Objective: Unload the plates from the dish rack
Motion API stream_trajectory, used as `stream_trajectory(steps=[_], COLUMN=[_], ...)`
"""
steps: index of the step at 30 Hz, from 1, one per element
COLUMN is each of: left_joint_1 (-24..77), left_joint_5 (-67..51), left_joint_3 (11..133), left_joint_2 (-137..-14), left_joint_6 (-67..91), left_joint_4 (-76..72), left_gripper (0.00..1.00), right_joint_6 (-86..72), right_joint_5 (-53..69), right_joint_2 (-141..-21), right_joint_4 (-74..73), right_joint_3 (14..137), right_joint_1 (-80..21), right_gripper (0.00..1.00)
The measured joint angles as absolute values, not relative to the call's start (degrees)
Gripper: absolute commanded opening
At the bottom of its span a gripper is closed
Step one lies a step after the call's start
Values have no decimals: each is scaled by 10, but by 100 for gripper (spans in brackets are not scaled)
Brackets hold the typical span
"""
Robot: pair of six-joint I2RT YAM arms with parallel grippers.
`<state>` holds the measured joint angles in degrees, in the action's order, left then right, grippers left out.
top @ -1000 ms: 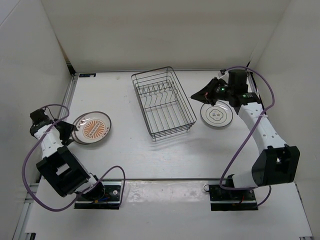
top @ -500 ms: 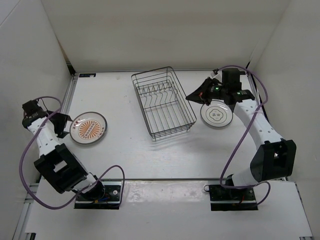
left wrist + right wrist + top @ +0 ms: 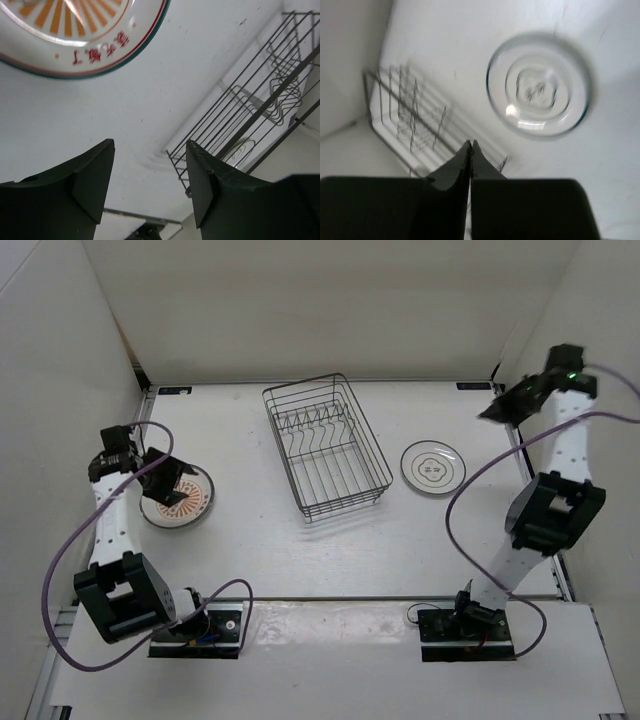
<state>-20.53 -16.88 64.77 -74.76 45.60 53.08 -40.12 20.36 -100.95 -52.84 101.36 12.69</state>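
Left gripper (image 3: 150,150) spread, empty, raised over the orange-patterned plate (image 3: 185,502) at 9 o'clock of the dish rack (image 3: 325,445); right gripper (image 3: 471,145) clenched empty, far from the white plate (image 3: 433,467) at 3 o'clock; a careless left swing could clip its plate.

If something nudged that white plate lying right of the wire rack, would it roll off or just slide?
Probably slide, not roll: the white plate lies flat on the smooth table. Its shiny glare suggests a glazed, slippery surface. It looks rigid and likely breakable if dropped.
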Motion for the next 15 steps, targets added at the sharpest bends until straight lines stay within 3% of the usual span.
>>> stream_trajectory(steps=[2,6,11,12,13,15], left_joint_1=[-199,-199,-197,-196,-196,-196], left_joint_5=[-182,-222,-257,-260,-262,-262], left_joint_3=[599,510,489,491,495,507], left_joint_2=[-720,-697,-704,-706,-709,-717], left_joint_6=[468,468,453,447,441,426], left_joint_4=[529,501,473,470,470,470], left_gripper=[70,98,100,100,100,100], right_joint_6=[-388,-366,-319,-311,-305,-294], right_joint_5=[166,141,127,121,119,112], right_joint_2=[-1076,-1044,-1021,-1020,-1018,-1007], right_joint_4=[-573,-566,-612,-615,-613,-613], right_joint_3=[1153,1149,1138,1133,1119,1075], right_joint_1=[170,104,73,79,85,95], right_gripper=[0,0,0,7,35,70])
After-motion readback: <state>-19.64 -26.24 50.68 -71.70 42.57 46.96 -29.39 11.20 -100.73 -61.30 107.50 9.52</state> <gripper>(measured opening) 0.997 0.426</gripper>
